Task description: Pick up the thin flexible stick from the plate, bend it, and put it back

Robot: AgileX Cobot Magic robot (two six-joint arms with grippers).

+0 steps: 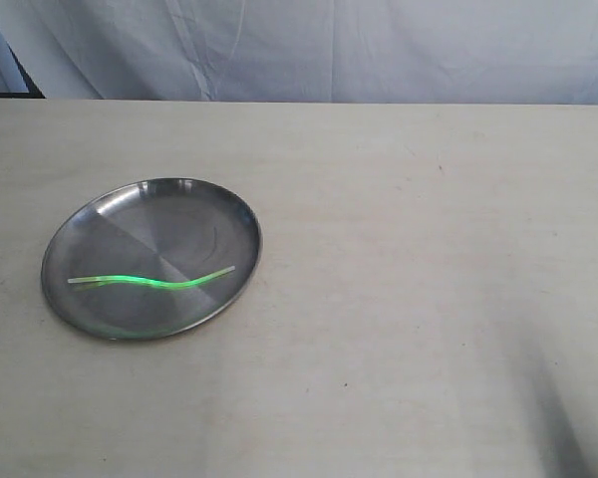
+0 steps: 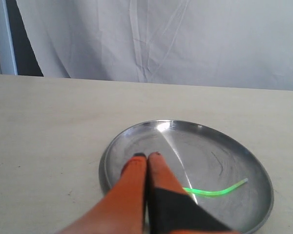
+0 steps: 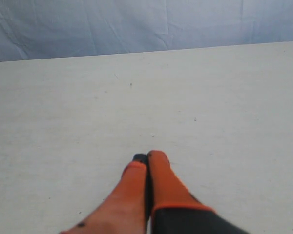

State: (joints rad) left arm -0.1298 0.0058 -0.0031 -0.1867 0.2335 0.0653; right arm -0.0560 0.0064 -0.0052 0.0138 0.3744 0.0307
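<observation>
**Desk:** Where's the stick?

**Operator:** I see the thin, glowing yellow-green stick [image 1: 149,282] lying in a wave across the round brushed-steel plate [image 1: 159,219]. The plate sits on the left of the pale beige table [image 1: 429,299], and a white cloth [image 1: 329,50] hangs behind.

**Desk:** And your grippers?

**Operator:** My orange-fingered left gripper [image 2: 147,156] points at the plate, fingers pressed together and gripping nothing. In its camera, one black-padded finger hides one end of the stick. My right gripper [image 3: 147,157] is clenched too, empty, facing the table.

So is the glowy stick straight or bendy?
Bendy: the stick lies on the plate in a gentle S-shaped wave, not a straight line.
</observation>
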